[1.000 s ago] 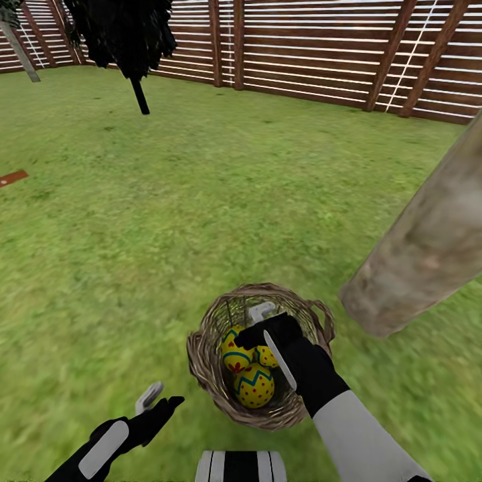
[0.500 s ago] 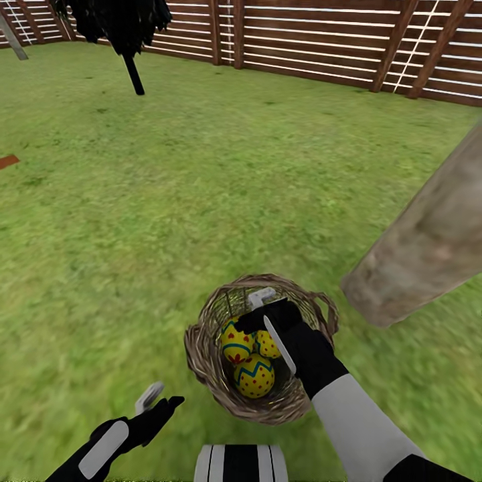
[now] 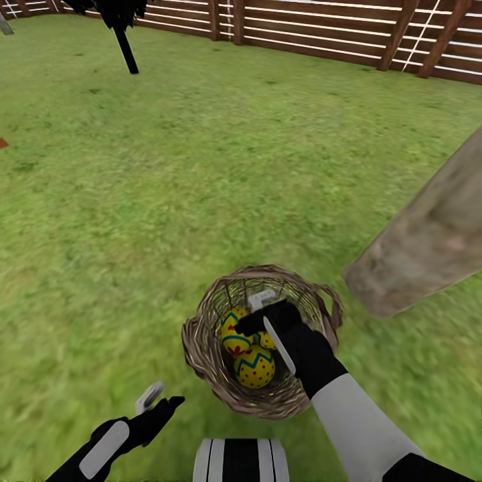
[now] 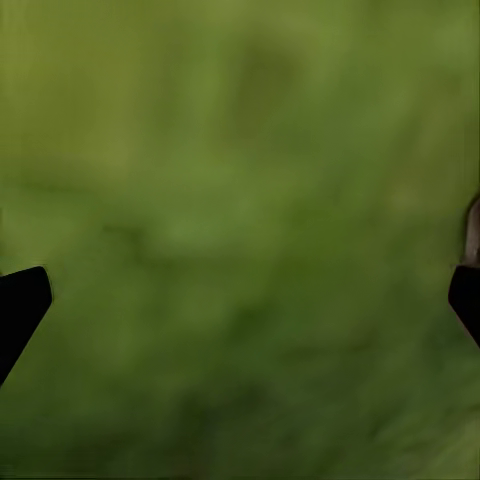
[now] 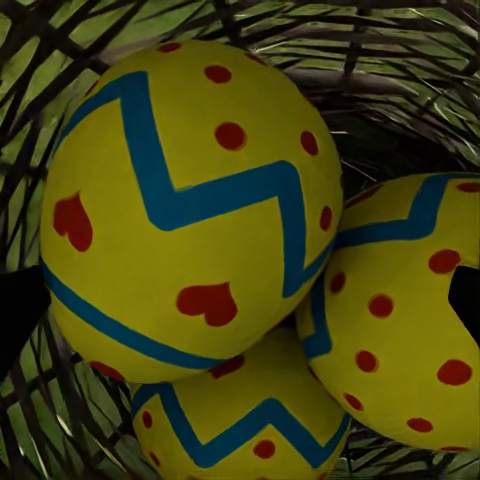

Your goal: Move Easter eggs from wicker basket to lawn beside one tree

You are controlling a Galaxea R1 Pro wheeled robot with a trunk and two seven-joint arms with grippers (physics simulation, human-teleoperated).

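You have no readable text, label, brand, number or sign anywhere here; the eggs carry only painted zigzags, dots and hearts.

Slatted wood fence (image 3: 321, 33) at back; black-leaved tree (image 3: 120, 27) nr it.

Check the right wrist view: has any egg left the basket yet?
No: all three Easter eggs lie together inside the wicker basket.

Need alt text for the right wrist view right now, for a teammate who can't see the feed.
Three yellow Easter eggs with blue zigzag bands and red dots or hearts, packed together inside the wicker basket, seen very close. The right gripper is open, its dark fingertips at both edges of the picture, flanking the eggs.
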